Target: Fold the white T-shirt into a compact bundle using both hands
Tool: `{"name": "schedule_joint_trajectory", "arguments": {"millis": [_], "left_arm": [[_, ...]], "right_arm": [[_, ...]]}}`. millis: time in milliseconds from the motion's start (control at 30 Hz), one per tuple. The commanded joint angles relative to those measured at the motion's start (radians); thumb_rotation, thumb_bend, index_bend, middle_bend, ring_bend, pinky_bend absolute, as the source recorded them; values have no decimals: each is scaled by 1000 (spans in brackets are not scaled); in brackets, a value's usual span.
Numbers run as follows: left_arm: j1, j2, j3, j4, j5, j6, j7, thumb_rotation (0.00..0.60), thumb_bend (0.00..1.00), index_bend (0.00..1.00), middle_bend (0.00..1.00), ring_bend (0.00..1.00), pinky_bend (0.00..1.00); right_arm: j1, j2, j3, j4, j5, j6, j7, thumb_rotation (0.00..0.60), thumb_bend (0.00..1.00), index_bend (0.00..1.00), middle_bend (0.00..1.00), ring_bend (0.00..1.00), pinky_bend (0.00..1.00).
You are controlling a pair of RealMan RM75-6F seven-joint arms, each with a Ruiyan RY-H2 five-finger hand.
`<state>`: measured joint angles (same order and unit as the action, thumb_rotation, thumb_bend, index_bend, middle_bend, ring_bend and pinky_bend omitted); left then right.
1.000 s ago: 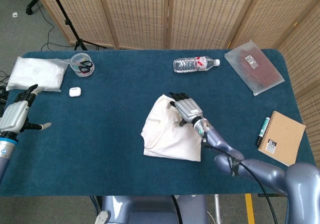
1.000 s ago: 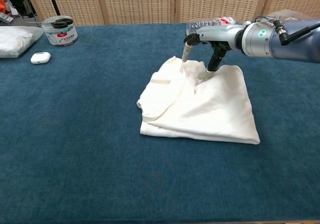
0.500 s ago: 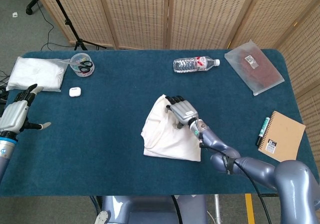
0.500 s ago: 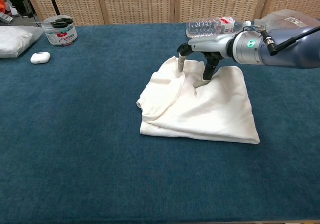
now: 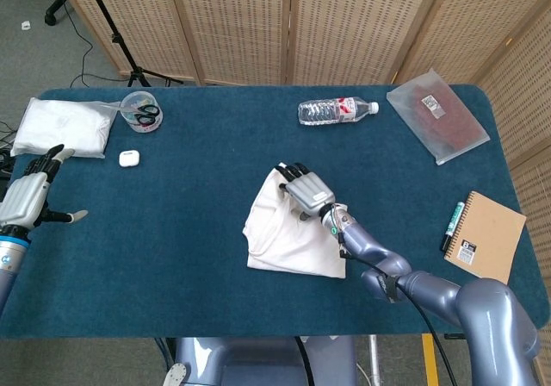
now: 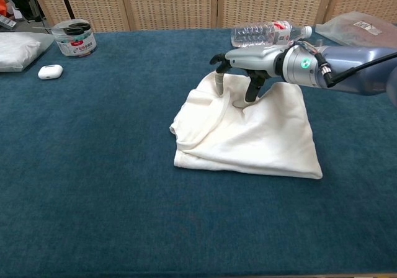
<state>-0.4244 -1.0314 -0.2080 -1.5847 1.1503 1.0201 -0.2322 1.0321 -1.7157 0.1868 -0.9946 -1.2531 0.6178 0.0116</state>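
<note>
- The shirt lies near the middle of the blue table, already partly folded into a rough, lumpy rectangle with a loose rounded flap along its 9 o'clock side.
- My right hand sits over the shirt's 12 o'clock edge, palm down. In the chest view its fingertips point down and press into the cloth; I cannot tell whether any fabric is truly pinched, so I will not call it a grip.
- My left hand hovers far out at the table's 9 o'clock edge, fingers apart, thumb out, holding nothing and well apart from the shirt.
- I judge the step in hand to be gathering the far edge, ready for another fold toward 6 o'clock.
- Next, I think I need a firm hold on that edge, then bring the left hand in to pin or lift the loose flap at 9 o'clock, since the task asks for both hands.
- A risk: dragging with one hand may slide the whole shirt instead of folding it.
- Elsewhere: a bottle at 12 o'clock and a notebook with a pen at 3 o'clock.
</note>
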Motion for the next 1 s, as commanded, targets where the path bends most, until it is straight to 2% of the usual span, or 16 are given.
{"name": "schedule_joint_trajectory", "arguments": {"millis": [33,200,300,467,1000], "left_arm": [[0,1,0,0,0,-2,-3,600,0,0,0,0,0],[-1,0,0,1,0,-3,-2,600,0,0,0,0,0],[-1,0,1,0,2,-3,-1,600,0,0,0,0,0],[2,2,0,-2,3,1,-1,600,0,0,0,0,0],[4,2,2,-8,9,6,1,600,0,0,0,0,0]], "right_arm": [[0,-17,-9,23,-17,-1,21,600,411,473,0,0,0],[-7,-36,-14,45,-46,28,52,600,472,582,0,0,0],[-11,-52,-21,66,-68,47,70,600,606,627,0,0,0],[-17,-65,-27,86,-99,75,109,600,744,667,0,0,0],[-85,-41,-49,76,-222,302,264,600,807,702,0,0,0]]}}
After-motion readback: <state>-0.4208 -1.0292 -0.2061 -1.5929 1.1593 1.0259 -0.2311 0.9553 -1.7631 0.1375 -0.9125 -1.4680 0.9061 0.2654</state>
